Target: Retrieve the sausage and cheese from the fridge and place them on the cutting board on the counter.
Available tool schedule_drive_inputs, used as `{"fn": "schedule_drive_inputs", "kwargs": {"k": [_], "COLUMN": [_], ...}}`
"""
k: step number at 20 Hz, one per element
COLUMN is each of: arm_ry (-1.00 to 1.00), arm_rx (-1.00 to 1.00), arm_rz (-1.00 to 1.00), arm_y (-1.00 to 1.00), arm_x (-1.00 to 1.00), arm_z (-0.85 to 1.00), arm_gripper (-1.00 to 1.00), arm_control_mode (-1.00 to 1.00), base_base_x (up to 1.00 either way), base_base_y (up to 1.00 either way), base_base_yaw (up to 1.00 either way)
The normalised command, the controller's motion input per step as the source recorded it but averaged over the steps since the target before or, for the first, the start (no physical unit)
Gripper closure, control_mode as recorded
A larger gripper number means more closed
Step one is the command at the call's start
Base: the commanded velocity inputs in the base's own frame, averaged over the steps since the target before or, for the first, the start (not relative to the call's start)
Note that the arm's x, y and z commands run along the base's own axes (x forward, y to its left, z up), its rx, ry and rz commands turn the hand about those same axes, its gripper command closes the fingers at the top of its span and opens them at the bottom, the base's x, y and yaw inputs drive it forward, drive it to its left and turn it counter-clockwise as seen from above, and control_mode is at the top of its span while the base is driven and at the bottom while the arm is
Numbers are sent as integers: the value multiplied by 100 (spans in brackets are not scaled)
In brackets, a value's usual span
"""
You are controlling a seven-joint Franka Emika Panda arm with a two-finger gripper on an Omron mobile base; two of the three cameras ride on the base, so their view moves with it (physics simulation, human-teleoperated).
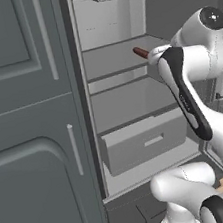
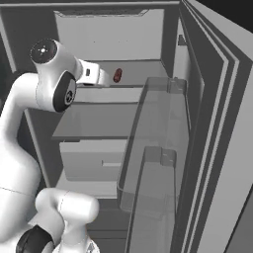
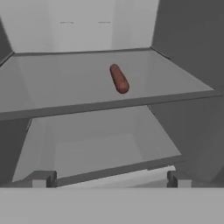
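- The fridge is seen open at the centre of the left base view, its pale interior showing shelves and a drawer in the lower middle.
- The sausage is seen lying on the upper shelf, at upper centre of the hand view, set back from the shelf's front edge.
- In the left base view the sausage appears in the upper right of centre, partly covered by the arm's end.
- In the right base view the sausage is seen end-on in the upper middle, just right of the white hand.
- The tool is released: its two fingertips are shown wide apart at the bottom of the hand view, with nothing between them.
- The tool is held in front of the shelves and apart from the sausage, which sits above and beyond the tips in the hand view.
- A second shelf is seen below the first, at lower centre of the hand view.
- The open door with its clear bins is shown at the right of the right base view.
- A grey panelled cabinet is seen at the left of the left base view.
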Motion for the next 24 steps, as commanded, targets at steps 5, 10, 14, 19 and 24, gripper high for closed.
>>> {"fn": "schedule_drive_inputs", "kwargs": {"k": [5,10,14,19,24], "arm_ry": [10,8,7,1,0], "arm_rx": [0,0,0,0,0], "arm_rz": [-4,-3,-4,-1,0], "arm_y": [-7,-8,-8,-8,-3], "arm_x": [49,45,39,47,49], "arm_z": [5,0,0,-18,-20], "arm_gripper": [-100,-100,-100,-100,-100], "arm_control_mode": [-100,-100,-100,-100,-100], "base_base_x": [0,0,0,0,0], "base_base_y": [0,0,0,0,0], "base_base_yaw": [0,0,0,0,0]}}
